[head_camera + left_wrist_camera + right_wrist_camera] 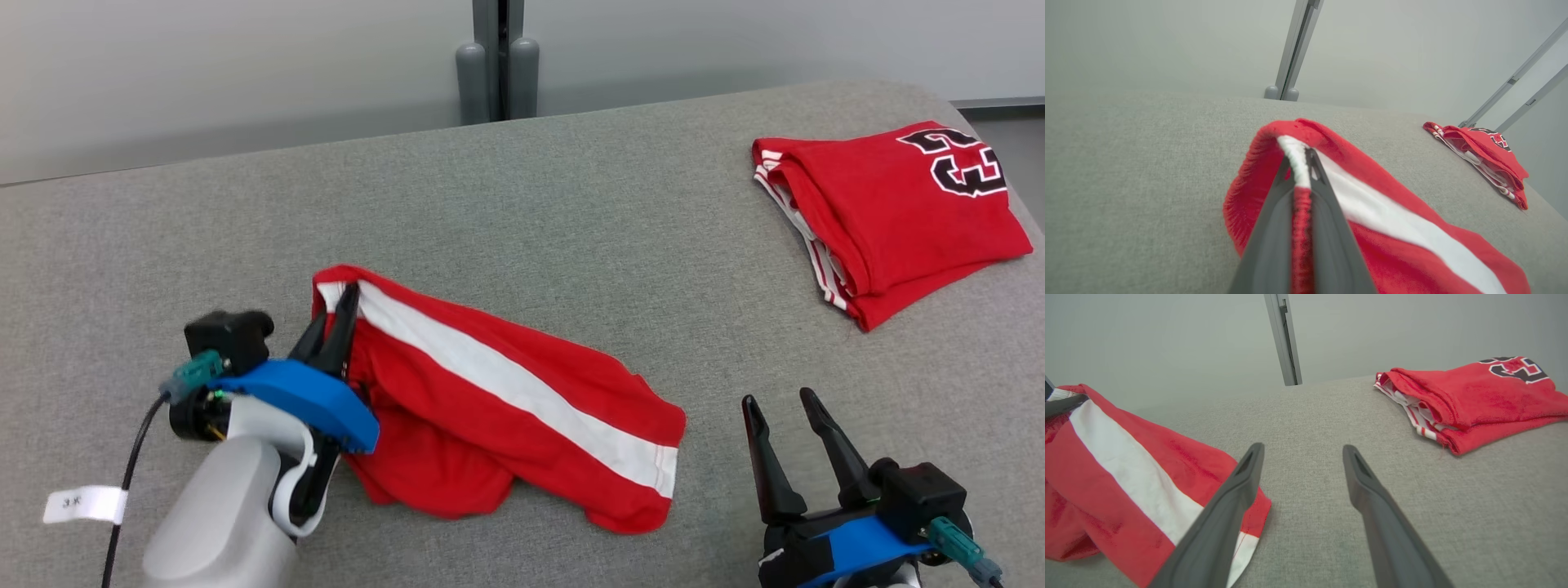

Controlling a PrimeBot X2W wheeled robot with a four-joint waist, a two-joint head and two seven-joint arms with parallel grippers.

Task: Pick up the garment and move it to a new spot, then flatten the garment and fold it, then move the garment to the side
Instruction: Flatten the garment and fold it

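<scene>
A red garment with a broad white stripe (506,384) lies crumpled across the middle of the grey surface (571,212). My left gripper (339,306) is shut on its upper left corner, at the elastic waistband; in the left wrist view the two fingers pinch that band (1300,163). The same garment (1126,473) fills the left of the right wrist view. My right gripper (784,404) stands open at the lower right, apart from the garment's near right corner, nothing between its fingers (1241,486).
A second red garment (890,204), folded, with a dark number printed on it, lies at the far right near the surface's edge. A grey post (498,61) rises behind the back edge against a pale wall.
</scene>
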